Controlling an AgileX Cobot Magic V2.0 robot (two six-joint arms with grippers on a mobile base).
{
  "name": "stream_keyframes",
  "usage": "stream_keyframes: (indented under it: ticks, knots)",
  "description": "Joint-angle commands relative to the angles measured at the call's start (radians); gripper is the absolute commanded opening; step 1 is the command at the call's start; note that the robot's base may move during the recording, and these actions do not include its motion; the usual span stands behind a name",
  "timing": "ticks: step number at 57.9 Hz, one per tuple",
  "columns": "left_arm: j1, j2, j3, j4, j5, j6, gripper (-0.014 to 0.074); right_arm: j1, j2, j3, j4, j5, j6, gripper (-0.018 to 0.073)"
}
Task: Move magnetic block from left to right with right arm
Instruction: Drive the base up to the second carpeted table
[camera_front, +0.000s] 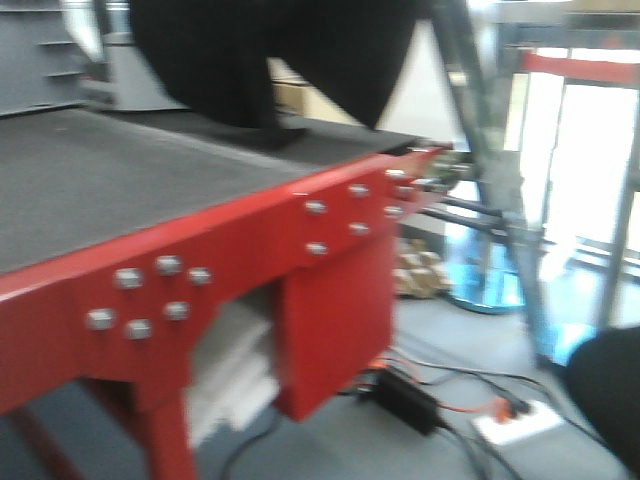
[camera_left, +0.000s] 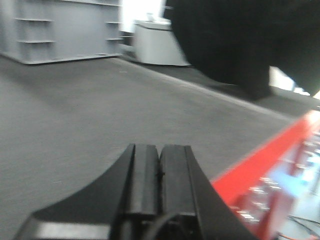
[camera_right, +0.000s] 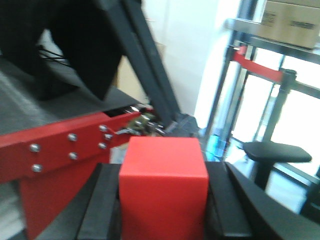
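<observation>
The magnetic block (camera_right: 163, 185), a plain red cube, fills the gap between the two black fingers (camera_right: 102, 200) of my right gripper (camera_right: 162, 172), which is shut on its sides. In the right wrist view the bolted red table rim (camera_right: 60, 147) lies behind and left of the held block. My left gripper (camera_left: 160, 150) hovers over the grey table mat (camera_left: 75, 115) with its pads pressed together and nothing between them. The front view shows neither gripper clearly, only a large blurred black shape (camera_front: 270, 50) over the table's far side.
The table has a dark mat (camera_front: 100, 170) and a red rim with bolts (camera_front: 250, 230). A power strip and cables (camera_front: 510, 420) lie on the floor. A metal stand leg (camera_front: 490, 130), a black stool (camera_right: 277, 150) and grey shelving (camera_left: 55, 30) stand around.
</observation>
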Motion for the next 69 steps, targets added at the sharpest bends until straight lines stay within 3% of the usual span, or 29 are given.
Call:
stream_keyframes:
  ticks: [1, 69]
  knots:
    - [-0.007, -0.008, 0.008, -0.007, -0.090, -0.004, -0.0117, -0.006, 0.008, -0.028, -0.014, -0.086, -0.005, 0.0253]
    - [-0.007, -0.008, 0.008, -0.007, -0.090, -0.004, -0.0117, -0.006, 0.008, -0.028, -0.014, -0.086, -0.005, 0.0253]
